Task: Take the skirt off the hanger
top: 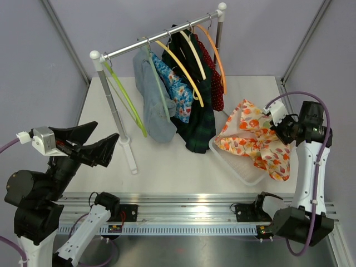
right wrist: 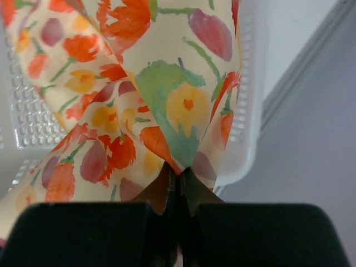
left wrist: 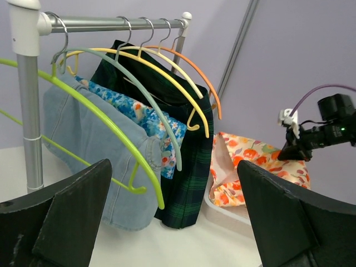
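Frame edges crop the skirt (right wrist: pixel 183 105) (its pinched corner vanishes between jaws).

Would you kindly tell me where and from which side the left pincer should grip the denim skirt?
I would take the lower hem of the denim skirt, approaching from the left arm's side, where the open left pincer faces it. The hem hangs free as a thin edge below the green hanger, while other garments crowd its far side.
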